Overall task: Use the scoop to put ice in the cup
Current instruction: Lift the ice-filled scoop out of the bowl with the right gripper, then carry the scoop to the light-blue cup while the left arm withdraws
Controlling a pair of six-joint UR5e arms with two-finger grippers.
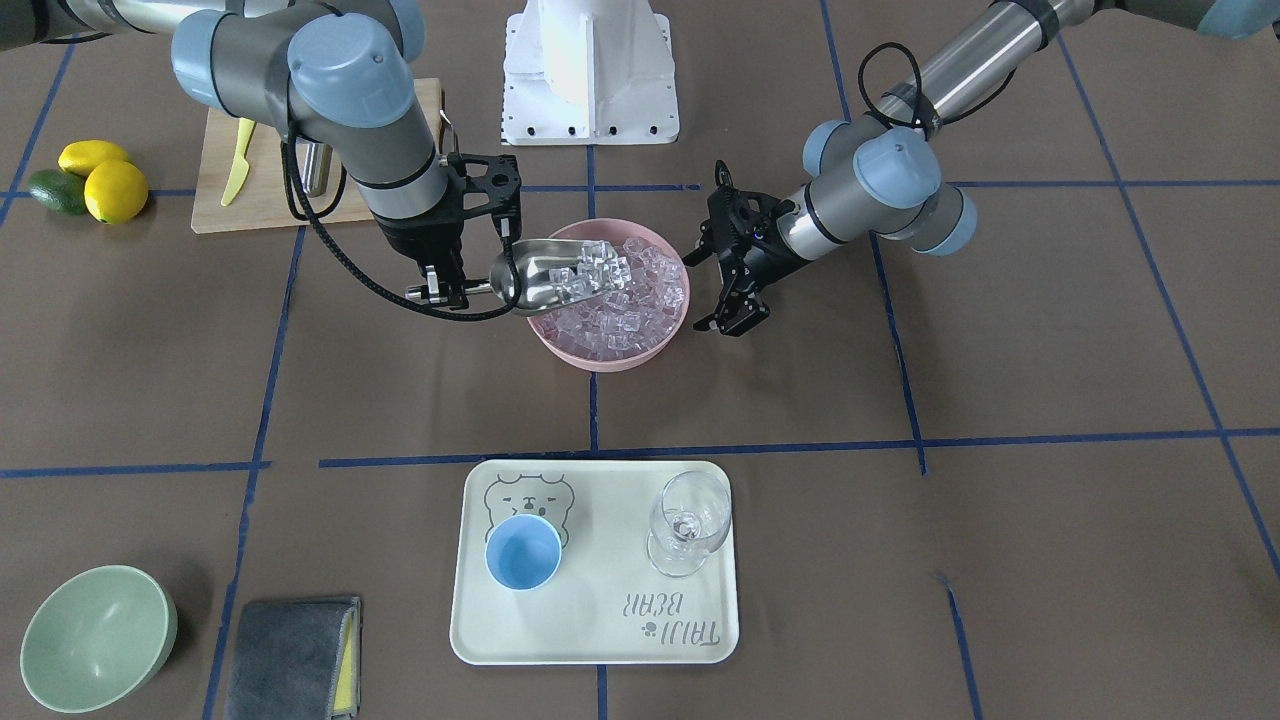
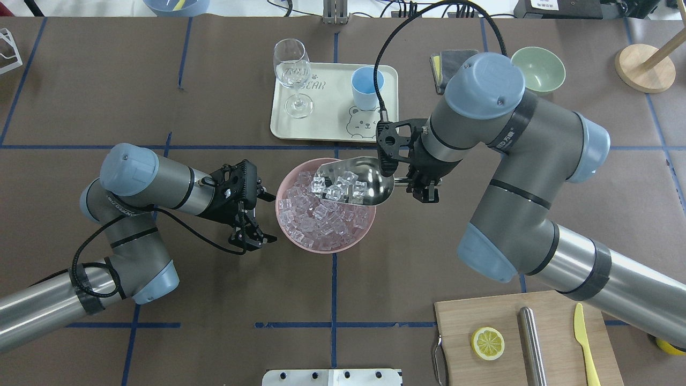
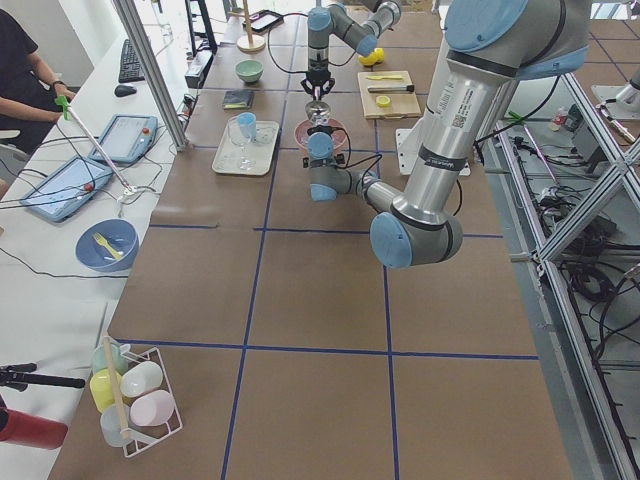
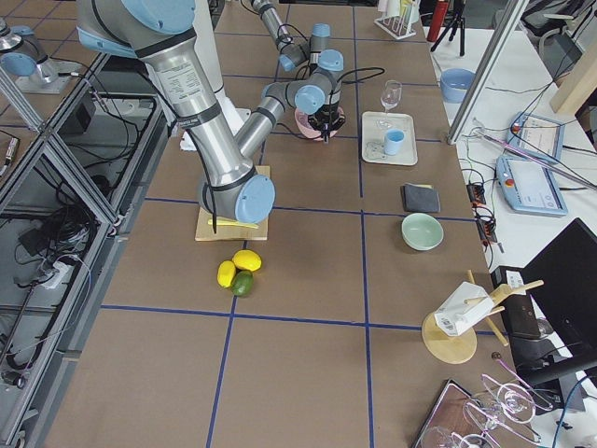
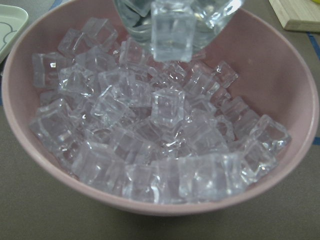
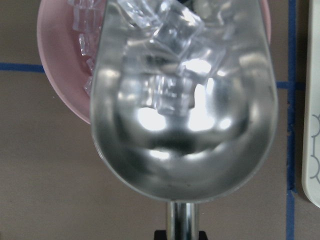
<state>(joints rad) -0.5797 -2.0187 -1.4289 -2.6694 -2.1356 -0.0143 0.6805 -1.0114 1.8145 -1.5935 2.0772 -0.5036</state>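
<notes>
My right gripper (image 2: pixel 421 185) is shut on the thin handle of the shiny steel scoop (image 2: pixel 359 185), also seen from the front (image 1: pixel 545 280). The scoop's trough holds several clear ice cubes (image 6: pixel 165 30) and hangs over the far side of a pink bowl (image 2: pixel 321 249) full of ice (image 2: pixel 316 220). My left gripper (image 2: pixel 265 217) is open and empty, just beside the bowl's left rim. The left wrist view shows the ice (image 5: pixel 160 135) close up, with the scoop's mouth above it. The light-blue cup (image 2: pixel 367 86) stands upright on a cream tray (image 2: pixel 327 118), beyond the bowl.
A clear wine glass (image 2: pixel 292 67) stands on the tray next to the cup. A pale green bowl (image 2: pixel 538 69) and a grey cloth (image 2: pixel 447 64) lie right of the tray. A cutting board (image 2: pixel 482 316) with a lemon slice, steel cylinder and yellow knife is near right.
</notes>
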